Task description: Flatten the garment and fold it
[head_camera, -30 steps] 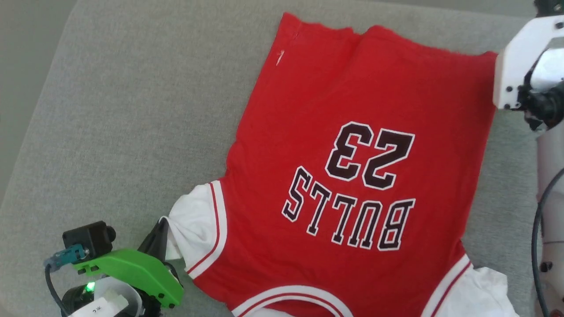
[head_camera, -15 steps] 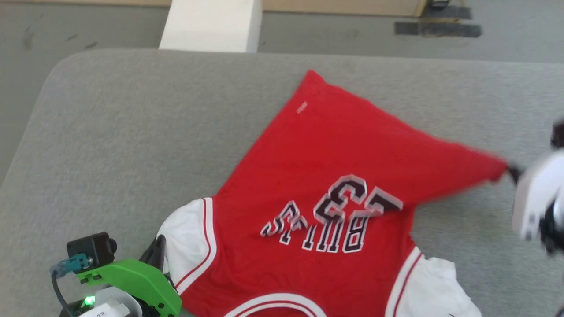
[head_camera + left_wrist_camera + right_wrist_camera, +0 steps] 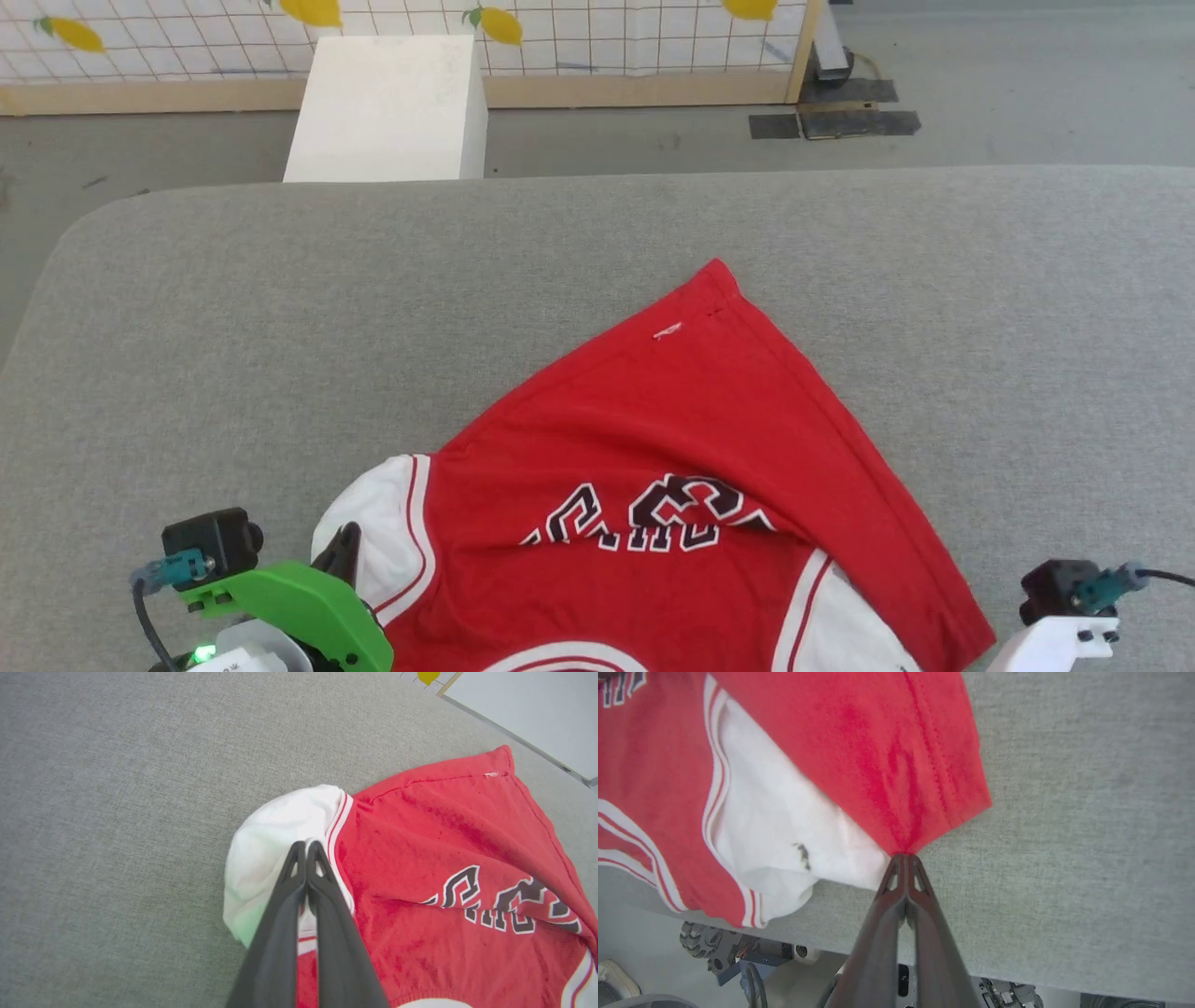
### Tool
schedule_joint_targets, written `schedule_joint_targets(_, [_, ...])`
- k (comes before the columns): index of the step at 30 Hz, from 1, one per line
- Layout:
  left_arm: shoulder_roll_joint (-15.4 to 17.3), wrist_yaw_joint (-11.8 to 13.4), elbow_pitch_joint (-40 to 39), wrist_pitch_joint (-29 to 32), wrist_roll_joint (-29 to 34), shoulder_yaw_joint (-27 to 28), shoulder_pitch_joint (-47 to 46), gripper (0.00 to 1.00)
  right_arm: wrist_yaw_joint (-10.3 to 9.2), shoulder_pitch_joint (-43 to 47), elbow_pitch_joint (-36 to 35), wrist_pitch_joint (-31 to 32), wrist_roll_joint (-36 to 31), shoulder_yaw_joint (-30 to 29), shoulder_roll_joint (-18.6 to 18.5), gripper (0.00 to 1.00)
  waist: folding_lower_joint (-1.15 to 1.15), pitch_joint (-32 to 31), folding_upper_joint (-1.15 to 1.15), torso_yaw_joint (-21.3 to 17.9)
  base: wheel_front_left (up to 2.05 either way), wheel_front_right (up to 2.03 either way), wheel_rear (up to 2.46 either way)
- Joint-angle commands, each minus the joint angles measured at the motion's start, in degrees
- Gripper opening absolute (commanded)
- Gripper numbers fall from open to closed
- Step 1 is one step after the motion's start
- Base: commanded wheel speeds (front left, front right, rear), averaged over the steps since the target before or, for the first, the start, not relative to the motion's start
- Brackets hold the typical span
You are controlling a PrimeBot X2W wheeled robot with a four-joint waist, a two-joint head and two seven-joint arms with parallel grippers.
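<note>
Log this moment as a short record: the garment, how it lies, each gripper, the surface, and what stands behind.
garment: red jersey with white sleeve panels; black lettering partly hidden under a fold
lay: one hem corner drawn over the near right sleeve panel; not flat
left gripper: jaws shut on the white sleeve panel at the left
right gripper: jaws shut on the red hem corner
surface: grey fabric cushion
behind: white block on the floor
</note>
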Motion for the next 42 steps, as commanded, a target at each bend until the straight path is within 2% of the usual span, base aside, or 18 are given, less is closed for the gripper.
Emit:
schedule_joint_targets(1, [-0.07,-0.04,0.32,-0.44,-0.52,-0.01,0.13,0.0,-0.09,0.41,0.35,-0.26,0.27,0.04,0.07,0.0,0.0,0.07,0.0,0.03,0.0,0.0,0.0])
schedule_joint_targets(2, [-0.07,-0.08,0.46,-0.5,-0.59,0.0,0.1,0.0,-0.09,0.13,0.33,-1.25,0.43,-0.26,0.25,0.0,0.0,0.16,0.0,0.04,0.0,0.0,0.0])
schedule_joint_targets(3, [-0.07,-0.13,0.57,-0.54,-0.68,0.02,0.07,0.0,-0.09,-0.37,0.05,-2.57,0.38,-0.32,0.3,0.06,0.0,0.25,0.0,0.08,0.0,0.0,0.0])
schedule_joint_targets(4, [-0.05,-0.17,0.67,-0.57,-0.75,0.04,0.05,0.0,-0.09,-0.77,-0.23,-3.45,0.65,-0.44,0.32,1.0,0.0,0.28,0.0,0.13,0.0,0.0,0.0])
schedule_joint_targets(11, [0.13,-0.47,1.1,-0.64,-0.96,-0.13,-0.44,0.0,-0.09,-8.59,-5.65,-12.5,2.37,-4.57,0.59,1.0,0.0,0.84,0.0,1.16,0.0,0.0,0.0])
schedule_joint_targets(16, [0.35,-0.77,0.83,-0.68,-0.93,-0.35,-1.3,0.0,-0.09,-20.32,-3.22,-14.12,-0.22,-2.55,-0.31,1.0,0.0,2.82,0.0,2.37,0.0,0.0,0.0])
schedule_joint_targets(21, [0.43,-1.21,-0.04,-0.6,-0.66,-1.03,-3.04,0.0,-0.09,-34.68,6.4,-13.23,-5.12,3.47,-2.47,1.0,0.0,6.41,0.0,5.51,0.0,0.0,0.0])
schedule_joint_targets(24, [0.44,-1.34,-0.52,-0.72,-0.45,-1.29,-4.02,0.0,-0.09,-42.05,13.18,-12.18,-7.18,6.96,-2.55,1.0,0.0,8.84,0.0,7.29,0.0,0.0,0.0])
schedule_joint_targets(29, [0.19,-1.78,-1.62,-1.36,-0.34,-1.64,-5.71,0.0,-0.09,-52.58,24.96,-7.91,-11.8,13.23,-4.19,1.0,0.0,13.27,0.0,10.44,0.0,0.0,0.0])
schedule_joint_targets(36, [-0.3,-2.14,-3.19,-2.28,-0.58,-1.76,-7.34,0.0,-0.09,-61.72,37.24,-3.39,-15.83,19.64,-5.76,1.0,0.0,17.61,0.0,13.17,0.0,0.0,0.0])
schedule_joint_targets(42, [-0.79,-2.11,-3.01,-2.68,-0.59,-2.26,-7.76,0.0,-0.09,-63.47,43.86,-1.38,-15.84,23.34,-6.48,1.0,0.0,18.85,0.0,13.79,0.0,0.0,0.0])
